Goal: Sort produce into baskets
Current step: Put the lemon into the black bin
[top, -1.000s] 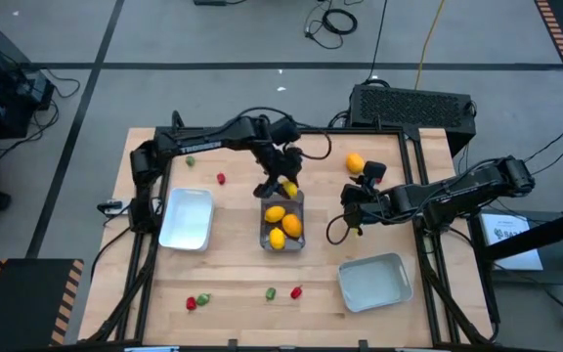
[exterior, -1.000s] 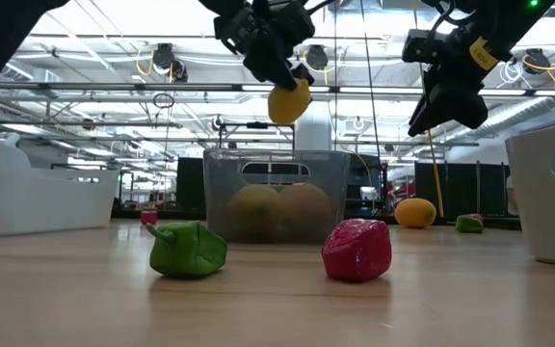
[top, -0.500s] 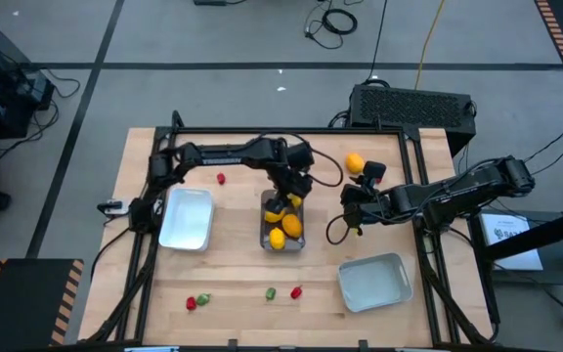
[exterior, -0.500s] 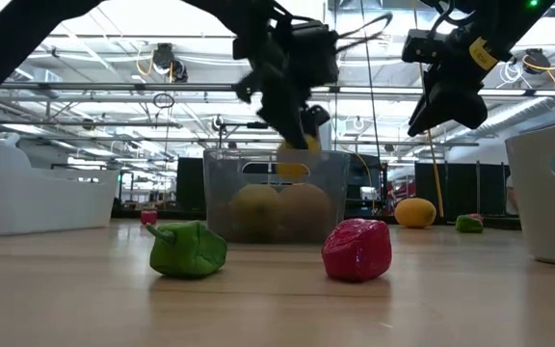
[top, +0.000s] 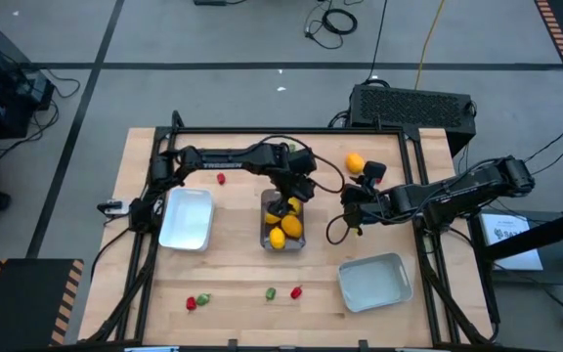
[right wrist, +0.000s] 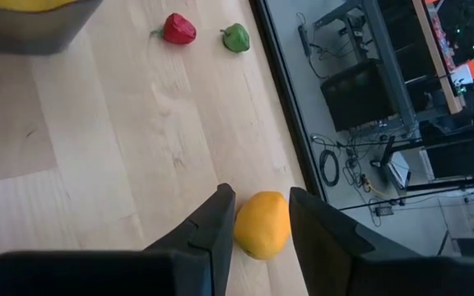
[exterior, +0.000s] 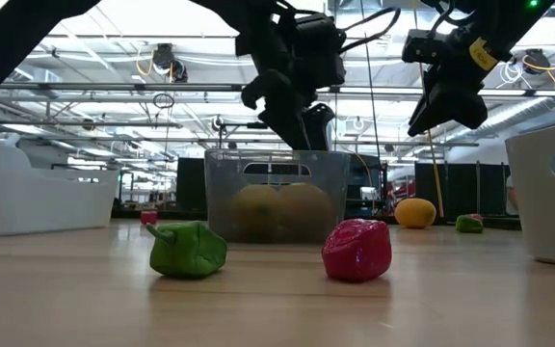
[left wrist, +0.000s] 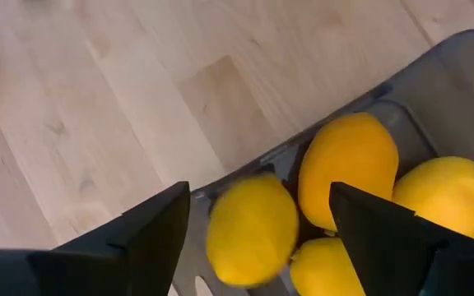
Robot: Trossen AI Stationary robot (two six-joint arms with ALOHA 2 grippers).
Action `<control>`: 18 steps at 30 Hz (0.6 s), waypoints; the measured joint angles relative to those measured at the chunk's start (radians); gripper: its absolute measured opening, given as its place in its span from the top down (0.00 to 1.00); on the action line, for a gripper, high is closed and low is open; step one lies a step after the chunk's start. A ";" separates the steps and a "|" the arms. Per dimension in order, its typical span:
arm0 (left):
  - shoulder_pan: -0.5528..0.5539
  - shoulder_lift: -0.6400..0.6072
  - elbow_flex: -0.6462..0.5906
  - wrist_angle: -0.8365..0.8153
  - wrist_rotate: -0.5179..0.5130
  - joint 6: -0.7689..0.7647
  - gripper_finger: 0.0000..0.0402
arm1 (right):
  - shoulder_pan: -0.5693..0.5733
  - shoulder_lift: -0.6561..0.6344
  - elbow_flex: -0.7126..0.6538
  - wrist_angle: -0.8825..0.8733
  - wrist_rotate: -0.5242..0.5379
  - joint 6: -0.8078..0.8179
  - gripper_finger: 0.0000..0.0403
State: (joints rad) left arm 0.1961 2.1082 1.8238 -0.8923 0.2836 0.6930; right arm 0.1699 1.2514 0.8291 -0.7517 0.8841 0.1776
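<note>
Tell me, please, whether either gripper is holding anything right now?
Nothing is held. The left gripper is open above the clear bin, its lemon released; the right gripper hovers empty over an orange lemon.

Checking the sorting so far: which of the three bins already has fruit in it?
The narrow clear bin at the table's middle, under the left tool, holds yellow and orange lemons. The white tray and grey-blue tray show none.

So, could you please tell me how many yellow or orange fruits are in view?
5. Four are in the clear bin: three resting, one dropping in. One lies on the table's far side, by the right arm. Others may be hidden.
</note>
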 joint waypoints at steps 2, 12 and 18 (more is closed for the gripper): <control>-0.002 -0.007 0.011 -0.038 -0.004 -0.001 0.25 | -0.001 0.000 0.000 0.002 0.002 0.022 0.73; 0.055 -0.092 0.130 -0.295 -0.093 -0.038 0.25 | -0.280 -0.123 0.038 0.066 -0.158 -0.117 0.73; 0.191 -0.233 0.073 -0.311 0.023 -0.117 0.25 | -0.557 -0.148 0.103 0.117 -0.484 -0.260 0.73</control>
State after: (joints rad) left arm 0.3867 1.8753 1.8970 -1.2029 0.3069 0.5761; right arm -0.3870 1.1030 0.9323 -0.6346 0.3998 -0.0826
